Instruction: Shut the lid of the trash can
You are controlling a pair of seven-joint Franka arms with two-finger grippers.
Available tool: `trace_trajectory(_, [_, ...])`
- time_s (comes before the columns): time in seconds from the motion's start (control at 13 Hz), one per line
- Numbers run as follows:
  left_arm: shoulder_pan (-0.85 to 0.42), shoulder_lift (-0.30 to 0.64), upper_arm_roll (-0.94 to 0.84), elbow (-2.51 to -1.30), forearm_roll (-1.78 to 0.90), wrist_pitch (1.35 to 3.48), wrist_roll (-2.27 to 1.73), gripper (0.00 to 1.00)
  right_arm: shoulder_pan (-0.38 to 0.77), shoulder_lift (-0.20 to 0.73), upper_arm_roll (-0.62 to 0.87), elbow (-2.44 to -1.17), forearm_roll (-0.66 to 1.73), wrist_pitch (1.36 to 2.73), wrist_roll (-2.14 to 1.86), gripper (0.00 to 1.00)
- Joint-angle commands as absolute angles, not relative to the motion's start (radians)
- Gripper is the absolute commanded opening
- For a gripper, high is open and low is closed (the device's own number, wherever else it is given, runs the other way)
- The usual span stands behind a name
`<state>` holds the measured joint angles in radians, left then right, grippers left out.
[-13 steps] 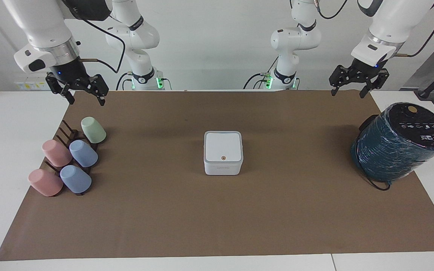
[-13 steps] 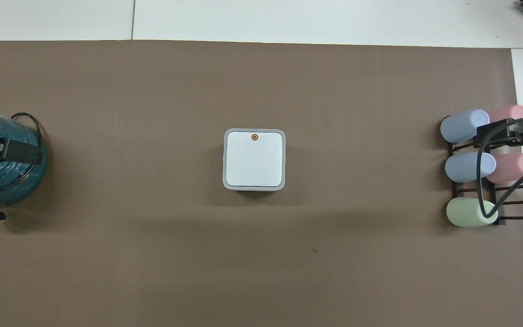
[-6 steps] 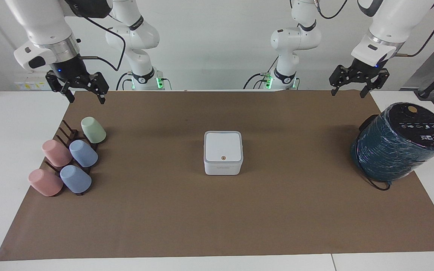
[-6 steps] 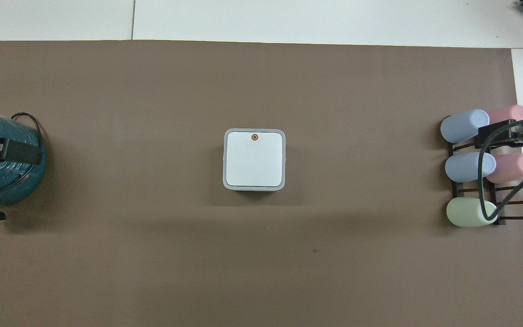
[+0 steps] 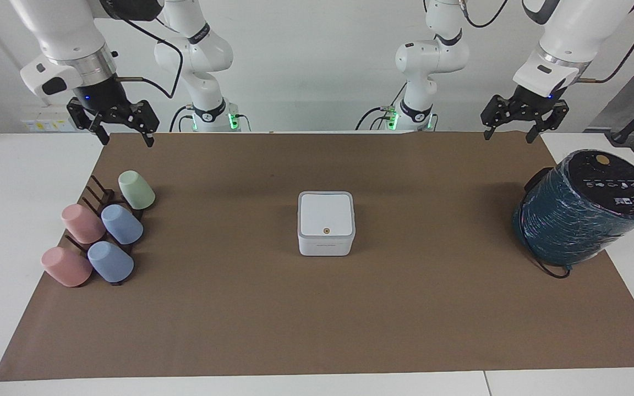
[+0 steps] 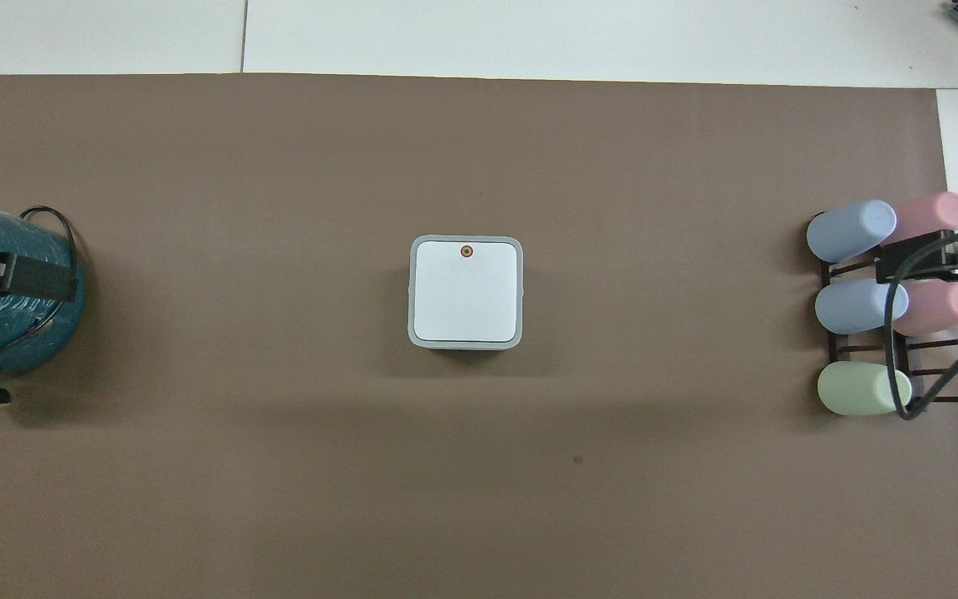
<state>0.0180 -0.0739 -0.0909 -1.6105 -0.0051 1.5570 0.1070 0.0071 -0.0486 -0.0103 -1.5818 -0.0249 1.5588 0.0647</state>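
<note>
Brown mat on the counter (image 5: 317,308), big teal cylindrical appliance (image 5: 584,206) under and a bit out from the left claw (image 5: 519,125), which hangs raised with fingers apart at the mat's robot-side edge, waiting. Right claw (image 5: 114,127) also raised, fingers apart, above the mat corner just robot-side of the cup rack (image 5: 102,228) (five cups lying on pegs: green, two blue, two pink). In the overhead view only parts of each claw show at the frame edges.

Trash can (image 5: 326,224) sits mid-mat, well apart from both claws, roughly between them and out toward the mat's centre. The lid (image 6: 466,291) lies flat on the body, gold dot (image 6: 466,250) at the edge away from the robots, no gap visible (looks already closed to me).

Judgement: task appears done, nothing to push. If any check-press were needed, come straight down on the lid near the dot side, the hinge probably being at the robot-side edge, light contact, so the light bin doesn't skid or tip. Otherwise keep both claws clear.
</note>
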Motion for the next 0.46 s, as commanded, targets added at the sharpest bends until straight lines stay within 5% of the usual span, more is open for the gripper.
trace_trajectory(0.0, [0.008,-0.092,-0.09,-1.626,0.017,1.56,0.048,1.0,0.005,-0.072,-0.009,-1.606,-0.011,1.552,0.051,1.0])
trace_trajectory(0.38, [0.008,-0.092,-0.091,-1.626,0.017,1.56,0.037,1.0,0.005,-0.074,-0.009,-1.606,-0.009,1.552,0.052,1.0])
